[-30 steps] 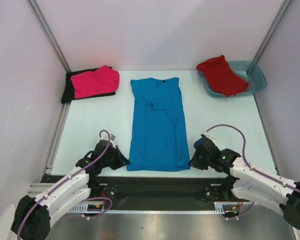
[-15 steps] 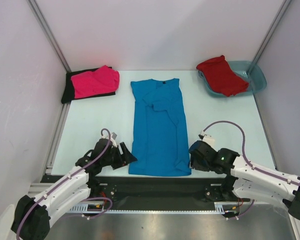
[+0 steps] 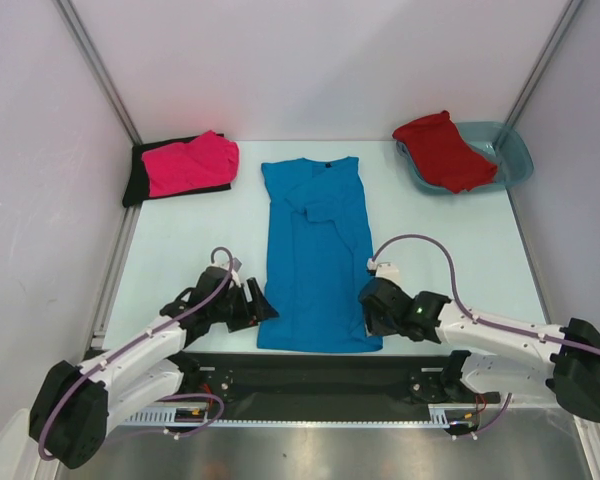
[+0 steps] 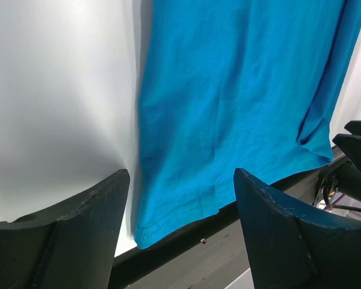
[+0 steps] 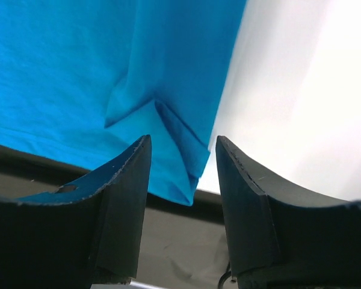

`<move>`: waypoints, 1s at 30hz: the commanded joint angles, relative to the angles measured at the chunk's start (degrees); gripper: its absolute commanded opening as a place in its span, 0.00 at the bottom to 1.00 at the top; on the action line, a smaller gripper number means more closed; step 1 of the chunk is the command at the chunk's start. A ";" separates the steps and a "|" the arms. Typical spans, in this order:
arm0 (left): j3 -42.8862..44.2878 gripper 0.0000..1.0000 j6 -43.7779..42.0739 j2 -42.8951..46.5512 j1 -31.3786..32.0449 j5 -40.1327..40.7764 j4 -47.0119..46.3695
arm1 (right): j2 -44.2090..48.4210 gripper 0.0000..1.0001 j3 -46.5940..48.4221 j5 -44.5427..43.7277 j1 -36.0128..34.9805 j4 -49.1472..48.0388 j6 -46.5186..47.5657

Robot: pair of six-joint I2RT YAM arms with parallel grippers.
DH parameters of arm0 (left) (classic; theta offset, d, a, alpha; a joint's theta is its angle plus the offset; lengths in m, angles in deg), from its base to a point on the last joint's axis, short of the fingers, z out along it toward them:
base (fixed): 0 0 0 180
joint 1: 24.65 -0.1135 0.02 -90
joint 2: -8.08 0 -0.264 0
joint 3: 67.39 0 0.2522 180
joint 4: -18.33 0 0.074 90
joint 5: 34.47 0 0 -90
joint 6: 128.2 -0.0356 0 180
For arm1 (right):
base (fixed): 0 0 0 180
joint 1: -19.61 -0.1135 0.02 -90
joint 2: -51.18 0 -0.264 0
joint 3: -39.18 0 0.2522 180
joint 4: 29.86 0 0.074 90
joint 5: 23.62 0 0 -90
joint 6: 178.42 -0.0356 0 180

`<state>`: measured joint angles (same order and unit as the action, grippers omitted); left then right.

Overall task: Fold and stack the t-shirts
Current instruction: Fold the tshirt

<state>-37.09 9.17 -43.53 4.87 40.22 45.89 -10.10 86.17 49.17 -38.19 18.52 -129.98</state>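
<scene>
Flanking blue t-shirt point(image 3: 315, 250) hem — left gripper point(image 3: 265, 307), right gripper point(image 3: 368, 320), both jaws parted, nothing held.

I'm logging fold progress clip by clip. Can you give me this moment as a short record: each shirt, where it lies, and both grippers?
blue t-shirt: flat, mid table, collar far, sleeves folded inward, hem at near edge
pink t-shirt: folded, far left, on the black t-shirt
red t-shirt: heaped in the teal tub, far right
left gripper: open, at the hem's left corner, holding nothing
right gripper: open, at the hem's right corner, holding nothing
hem's right corner: small crease
</scene>
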 commanded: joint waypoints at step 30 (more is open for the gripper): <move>0.69 0.76 -2.90 -5.78 0.10 -2.27 -5.72 | -3.68 0.06 -2.30 7.81 1.20 -10.36 7.90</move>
<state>-36.98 8.21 -48.43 4.87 37.73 39.38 -15.87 83.90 56.89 -36.66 8.44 -121.13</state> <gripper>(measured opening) 0.765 0.093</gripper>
